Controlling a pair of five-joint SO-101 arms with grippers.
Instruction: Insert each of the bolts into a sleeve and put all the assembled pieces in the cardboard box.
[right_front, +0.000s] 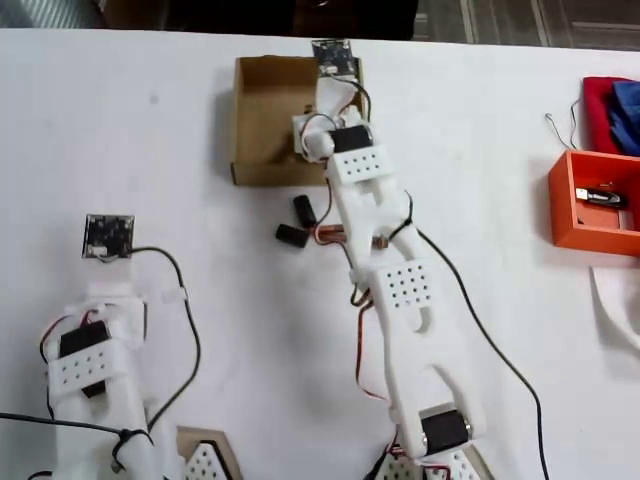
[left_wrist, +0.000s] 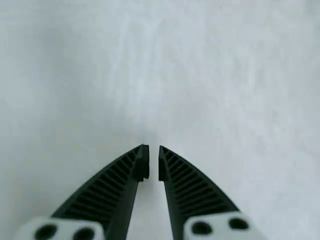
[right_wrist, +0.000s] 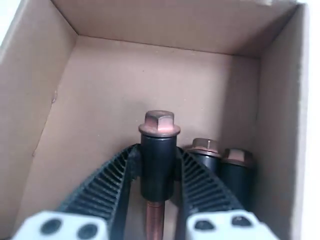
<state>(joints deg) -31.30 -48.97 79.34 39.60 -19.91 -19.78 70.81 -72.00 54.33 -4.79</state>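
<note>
Stretching from the near edge of the white table (right_front: 150, 150) in the high view, the right arm (right_front: 400, 290) runs long and nearly straight to the cardboard box (right_front: 262, 100) at the far side, its wrist bent down over the box's right half. Two loose black sleeves (right_front: 305, 208) lie on the table just in front of the box, beside the arm's forearm, and a copper-coloured shaft that looks like a bolt (right_front: 332, 237) lies partly under the arm near them. The left arm (right_front: 95, 360) sits folded back at the near left, well apart from the box and the parts, its wrist pointing down at bare table. An orange tray (right_front: 575, 215) stands at the right edge. Seen from the left wrist, the left gripper (left_wrist: 151, 162) hangs over plain table with its ribbed black fingers (left_wrist: 120, 190) drawn almost together, only a thin slit between the tips and nothing in it. Seen from the right wrist, the right gripper (right_wrist: 157, 172) is inside the box, clamped on an assembled piece (right_wrist: 157, 160): a black sleeve held upright with the bolt's copper hex head above it and the shank showing below. Two more finished pieces (right_wrist: 222, 162) stand side by side, touching, against the box wall just beside the held one.
</note>
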